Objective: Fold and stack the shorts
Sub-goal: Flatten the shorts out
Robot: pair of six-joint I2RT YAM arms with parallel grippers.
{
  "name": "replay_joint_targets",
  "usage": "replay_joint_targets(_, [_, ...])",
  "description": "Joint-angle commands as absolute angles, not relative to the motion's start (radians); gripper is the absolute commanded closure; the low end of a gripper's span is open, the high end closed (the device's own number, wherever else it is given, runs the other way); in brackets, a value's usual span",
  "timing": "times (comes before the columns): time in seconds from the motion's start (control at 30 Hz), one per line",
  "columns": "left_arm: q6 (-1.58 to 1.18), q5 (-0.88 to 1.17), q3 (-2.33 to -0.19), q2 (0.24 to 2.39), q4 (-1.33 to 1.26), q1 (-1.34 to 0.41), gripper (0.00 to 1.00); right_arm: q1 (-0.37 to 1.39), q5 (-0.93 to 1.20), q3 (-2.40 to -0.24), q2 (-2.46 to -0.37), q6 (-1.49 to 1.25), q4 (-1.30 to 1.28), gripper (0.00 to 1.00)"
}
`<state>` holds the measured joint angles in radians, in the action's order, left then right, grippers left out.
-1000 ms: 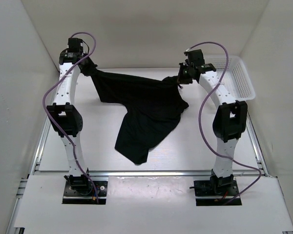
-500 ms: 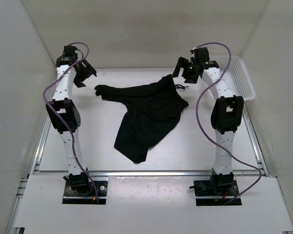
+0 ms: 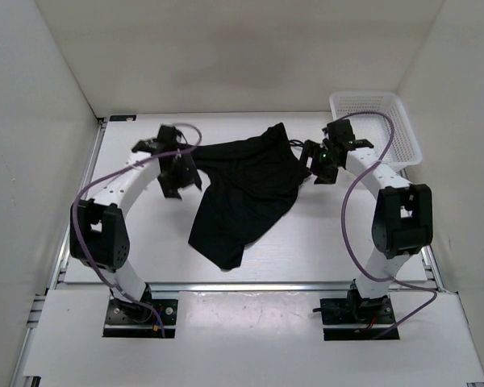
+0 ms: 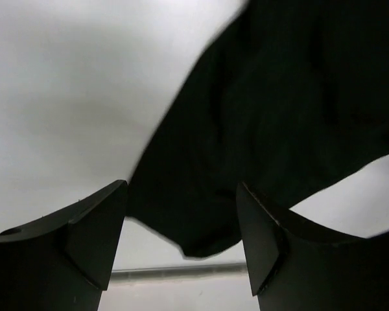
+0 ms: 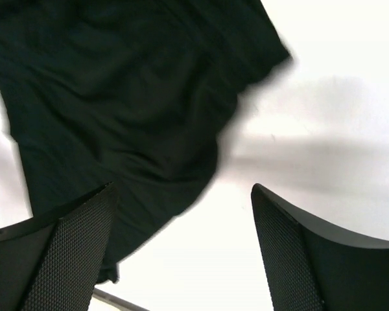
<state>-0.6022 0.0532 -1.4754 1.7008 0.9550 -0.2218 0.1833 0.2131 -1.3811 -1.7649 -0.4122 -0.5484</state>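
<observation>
Left end effector and right end effector are hovering spread, empty, the crumpled shorts lying between them; flattening looks underway, next needing grips on the edges.

**A robot test cell in a lab**

This is a lab bench, not a home. Plain white walls box in a bare white table on three sides, like a purpose-built enclosure. Two white jointed robot arms, left and right, stand on black plates bolted at the near edge behind a metal rail. Purple cables loop loosely along them. Only the black shorts and a white mesh basket look domestic.
</observation>
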Motion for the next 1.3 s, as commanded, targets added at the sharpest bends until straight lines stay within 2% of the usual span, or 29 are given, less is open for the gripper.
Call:
replay_joint_targets(0.0, [-0.679, 0.135, -1.237, 1.631, 0.905, -0.259, 0.22, 0.183, 0.201, -1.316, -1.755, -0.428, -0.514, 0.15])
replay_joint_targets(0.07, [-0.734, 0.135, -1.125, 1.621, 0.873, -0.310, 0.22, 0.183, 0.210, -1.296, -1.782, -0.442, -0.479, 0.22])
replay_joint_targets(0.23, [-0.802, 0.123, -1.028, 1.660, 0.816, -0.371, 0.22, 0.183, 0.201, -1.285, -1.859, -0.472, -0.436, 0.28])
replay_joint_targets(0.37, [-0.813, 0.112, -1.015, 1.747, 0.795, -0.380, 0.31, 0.195, 0.201, -1.285, -1.905, -0.483, -0.413, 0.33])
replay_joint_targets(0.47, [-0.813, 0.103, -1.040, 1.779, 0.795, -0.380, 0.82, 0.216, 0.210, -1.305, -1.945, -0.483, -0.413, 0.48])
replay_joint_targets(0.5, [-0.799, 0.103, -1.049, 1.779, 0.795, -0.368, 0.90, 0.216, 0.219, -1.305, -1.956, -0.483, -0.400, 0.63])
replay_joint_targets(0.63, [-0.770, 0.023, -1.103, 1.743, 0.842, -0.282, 0.90, 0.225, 0.219, -1.305, -1.944, -0.483, -0.390, 1.00])
replay_joint_targets(0.87, [-0.672, -0.113, -1.354, 1.710, 1.026, -0.106, 0.90, 0.225, 0.187, -1.244, -1.797, -0.483, -0.465, 1.00])
replay_joint_targets(1.03, [-0.603, -0.101, -1.569, 1.836, 1.083, -0.045, 0.90, 0.238, 0.154, -1.126, -1.631, -0.526, -0.525, 1.00])
replay_joint_targets(1.13, [-0.584, -0.092, -1.717, 1.954, 1.141, -0.044, 0.75, 0.291, 0.131, -1.086, -1.609, -0.561, -0.537, 0.98])
replay_joint_targets(1.17, [-0.575, -0.092, -1.748, 1.969, 1.158, -0.035, 0.70, 0.302, 0.117, -1.077, -1.599, -0.561, -0.537, 0.75])
replay_joint_targets(1.2, [-0.575, -0.092, -1.770, 1.970, 1.172, -0.035, 0.56, 0.302, 0.103, -1.077, -1.598, -0.574, -0.549, 0.69])
replay_joint_targets(1.23, [-0.563, -0.092, -1.782, 1.970, 1.172, -0.035, 0.48, 0.313, 0.091, -1.065, -1.570, -0.586, -0.549, 0.65])
replay_joint_targets(1.27, [-0.563, -0.092, -1.782, 1.936, 1.184, -0.035, 0.43, 0.313, 0.069, -1.045, -1.554, -0.586, -0.549, 0.53])
